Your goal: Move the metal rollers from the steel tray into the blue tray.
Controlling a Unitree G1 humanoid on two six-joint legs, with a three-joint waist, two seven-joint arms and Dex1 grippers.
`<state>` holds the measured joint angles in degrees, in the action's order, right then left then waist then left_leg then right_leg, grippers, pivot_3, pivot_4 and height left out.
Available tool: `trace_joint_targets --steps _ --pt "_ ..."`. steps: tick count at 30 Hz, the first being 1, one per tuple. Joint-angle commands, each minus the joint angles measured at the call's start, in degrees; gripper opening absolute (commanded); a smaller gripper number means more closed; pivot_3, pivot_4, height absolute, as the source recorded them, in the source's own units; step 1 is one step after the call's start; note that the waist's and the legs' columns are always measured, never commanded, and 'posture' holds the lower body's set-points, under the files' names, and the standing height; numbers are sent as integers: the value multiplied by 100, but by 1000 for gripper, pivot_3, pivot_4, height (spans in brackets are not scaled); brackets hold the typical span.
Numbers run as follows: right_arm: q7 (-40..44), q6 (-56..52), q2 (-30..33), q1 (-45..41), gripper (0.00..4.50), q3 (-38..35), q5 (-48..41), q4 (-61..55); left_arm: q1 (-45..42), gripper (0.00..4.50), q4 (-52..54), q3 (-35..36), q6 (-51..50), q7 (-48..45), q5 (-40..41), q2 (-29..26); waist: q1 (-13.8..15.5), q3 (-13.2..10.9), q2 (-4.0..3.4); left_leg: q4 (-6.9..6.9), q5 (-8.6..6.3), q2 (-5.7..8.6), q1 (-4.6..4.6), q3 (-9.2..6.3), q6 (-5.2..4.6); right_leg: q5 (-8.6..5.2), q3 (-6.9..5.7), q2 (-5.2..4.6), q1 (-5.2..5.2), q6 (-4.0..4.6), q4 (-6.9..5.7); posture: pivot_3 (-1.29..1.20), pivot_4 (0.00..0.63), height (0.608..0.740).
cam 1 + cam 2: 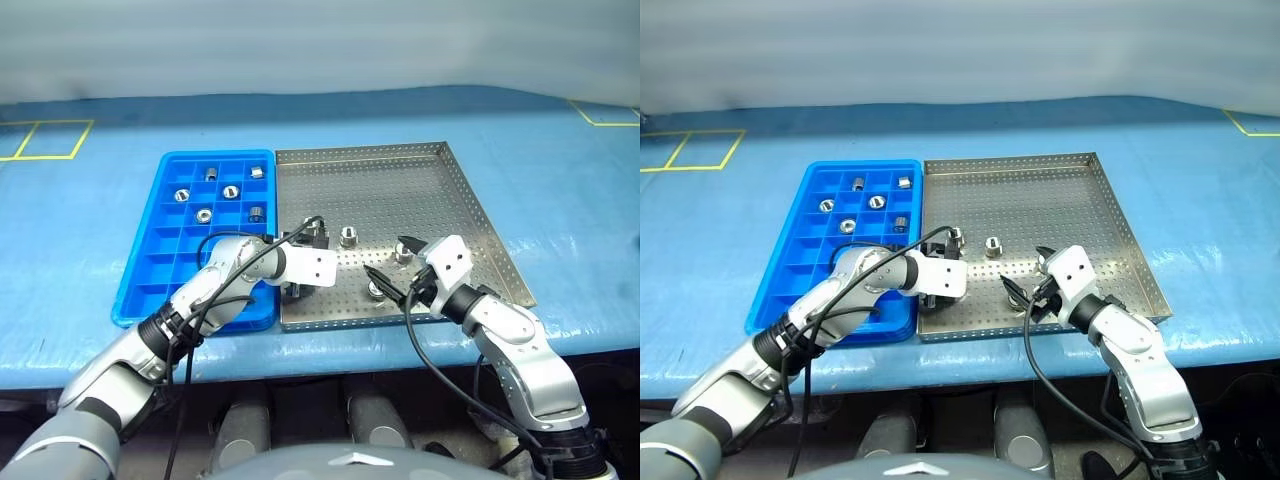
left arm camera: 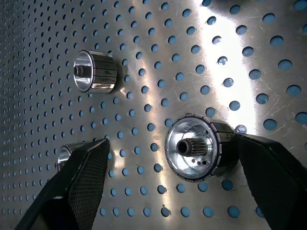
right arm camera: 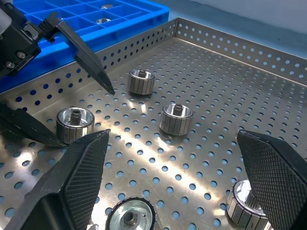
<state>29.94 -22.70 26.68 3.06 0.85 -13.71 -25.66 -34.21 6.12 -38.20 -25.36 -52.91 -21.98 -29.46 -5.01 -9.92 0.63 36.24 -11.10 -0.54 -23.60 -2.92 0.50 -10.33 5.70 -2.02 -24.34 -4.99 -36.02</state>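
The steel tray [image 1: 400,185] lies right of the blue tray [image 1: 150,270], touching it. Several metal rollers [image 1: 348,236] stand near the steel tray's front; several more [image 1: 231,191] sit in the blue tray's far compartments. My left gripper [image 2: 171,143] reaches over the steel tray's front left corner. It is open around one roller [image 2: 194,146]: one finger [image 2: 268,177] touches it and the other [image 2: 81,187] stands apart. My right gripper [image 1: 392,265] hovers wide open over the front middle of the steel tray, with rollers [image 3: 176,118] ahead of it and nothing between its fingers.
Both trays rest on a blue table cover [image 1: 560,180] with yellow tape marks at the far corners. The steel tray has a low perforated rim [image 3: 230,45]. Another roller [image 2: 93,72] stands upright close to the left gripper.
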Motion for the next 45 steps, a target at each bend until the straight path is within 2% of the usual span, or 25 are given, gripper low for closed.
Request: trace_joint_targets --steps 1,3,14,23,26,30,35,41,45 --pt "-54 148 -28 -78 4500 -94 16 -103 96 2942 -80 79 4 -97 -9 -18 -11 0 0 -2 0 0 0 0 0 0 0 1 -1 0 0 -63 150 740" --pt "-57 151 -33 -81 4500 -80 18 -99 100 2286 -98 114 -29 -45 -35 33 -20 0 0 -4 0 0 0 0 0 0 0 1 -2 1 0 -63 150 740" --pt "18 91 -22 -172 4500 66 24 -97 196 2286 59 518 -185 132 133 229 -21 0 0 -5 0 0 0 -1 0 0 1 2 -2 1 -1 -49 150 740" --pt "196 45 -37 -319 4500 294 -17 25 662 2286 1201 1682 -1060 199 1262 633 46 -2 3 -5 0 1 -10 -3 0 0 2 1 -8 2 0 -21 150 740" --pt "238 50 -41 -391 4500 347 -21 115 834 2286 1593 1967 -1353 301 1485 610 79 -2 4 -5 0 2 -9 -3 0 0 1 1 -7 1 0 4 150 740" --pt "329 60 -44 -524 4500 400 -20 245 939 2286 1651 1858 -1443 426 1409 370 112 -3 4 -4 1 1 -3 -4 0 0 1 2 -3 2 -1 40 150 740" --pt "378 75 -48 -719 4500 446 5 386 718 2286 1191 1390 -979 418 1269 263 197 -4 7 -2 1 4 -5 -5 0 0 1 1 0 2 1 52 150 740" --pt "315 80 -41 -660 4500 395 16 309 285 4171 535 1022 -992 756 912 461 278 -5 8 -2 1 5 -10 -7 0 1 1 2 -3 1 2 18 150 740" --pt "221 83 -44 -492 4500 335 15 189 83 4171 188 866 -1094 792 830 634 268 -5 8 -2 1 6 -11 -6 0 1 1 1 -3 1 3 -13 150 740"
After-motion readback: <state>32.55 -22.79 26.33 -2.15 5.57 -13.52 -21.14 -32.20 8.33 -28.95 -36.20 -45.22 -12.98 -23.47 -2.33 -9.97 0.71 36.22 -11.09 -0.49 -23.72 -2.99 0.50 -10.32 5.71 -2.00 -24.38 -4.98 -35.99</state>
